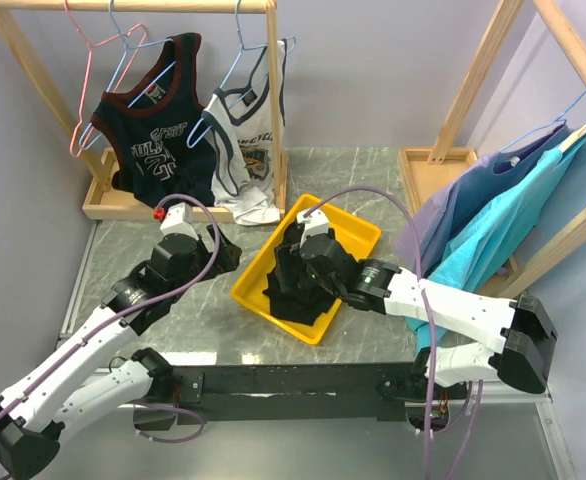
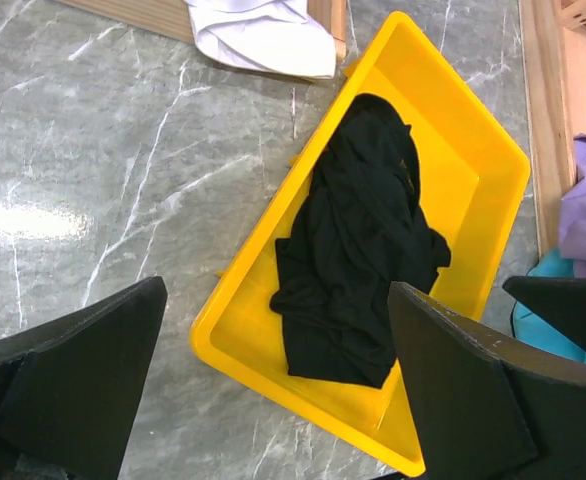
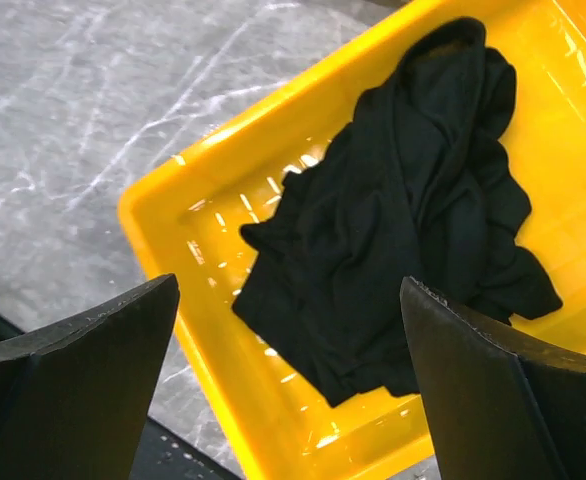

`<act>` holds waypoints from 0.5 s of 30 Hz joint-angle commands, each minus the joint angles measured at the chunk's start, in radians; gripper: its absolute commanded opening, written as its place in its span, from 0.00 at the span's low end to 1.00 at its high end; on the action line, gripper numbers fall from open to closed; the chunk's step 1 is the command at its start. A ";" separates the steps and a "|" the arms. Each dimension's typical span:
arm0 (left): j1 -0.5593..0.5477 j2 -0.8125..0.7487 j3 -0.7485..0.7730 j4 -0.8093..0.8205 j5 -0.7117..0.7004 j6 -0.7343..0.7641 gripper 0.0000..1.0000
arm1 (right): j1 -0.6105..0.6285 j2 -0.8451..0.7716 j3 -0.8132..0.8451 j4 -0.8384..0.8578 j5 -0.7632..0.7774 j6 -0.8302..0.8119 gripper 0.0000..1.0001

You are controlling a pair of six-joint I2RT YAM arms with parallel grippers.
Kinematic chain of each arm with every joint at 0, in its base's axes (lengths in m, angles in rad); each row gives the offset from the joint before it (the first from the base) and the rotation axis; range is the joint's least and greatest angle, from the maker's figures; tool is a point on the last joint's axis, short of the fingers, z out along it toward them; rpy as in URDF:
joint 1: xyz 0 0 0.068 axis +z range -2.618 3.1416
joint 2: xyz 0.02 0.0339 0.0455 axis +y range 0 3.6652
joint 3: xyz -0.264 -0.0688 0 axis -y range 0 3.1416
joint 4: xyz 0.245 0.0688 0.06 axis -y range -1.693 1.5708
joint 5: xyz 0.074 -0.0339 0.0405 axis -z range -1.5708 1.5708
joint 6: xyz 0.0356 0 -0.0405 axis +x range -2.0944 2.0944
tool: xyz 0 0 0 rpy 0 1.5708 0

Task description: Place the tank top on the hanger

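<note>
The black tank top [image 1: 295, 305] lies crumpled in a yellow tray [image 1: 358, 235] at the table's middle. It also shows in the left wrist view [image 2: 363, 250] and the right wrist view [image 3: 413, 200]. The pink-red wire hanger [image 1: 81, 100] hangs empty at the left end of the back-left wooden rack. My right gripper [image 1: 285, 275] is open just above the tank top, its jaws wide apart [image 3: 289, 283] and not touching the cloth. My left gripper [image 1: 218, 252] is open and empty [image 2: 276, 290], left of the tray, above the table.
A navy jersey [image 1: 158, 130] and a white jersey [image 1: 248, 140] hang on light blue hangers on the back-left rack; its wooden base [image 1: 123, 205] sits behind the tray. A second rack at right holds purple and teal garments [image 1: 503, 210].
</note>
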 commanded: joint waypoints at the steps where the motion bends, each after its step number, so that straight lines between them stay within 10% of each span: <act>1: 0.001 -0.006 -0.006 0.028 -0.002 -0.006 0.99 | -0.038 0.041 -0.016 0.047 -0.006 0.003 1.00; 15: 0.001 0.008 -0.063 0.064 0.026 -0.052 0.99 | -0.121 0.281 -0.027 0.167 -0.056 0.002 0.71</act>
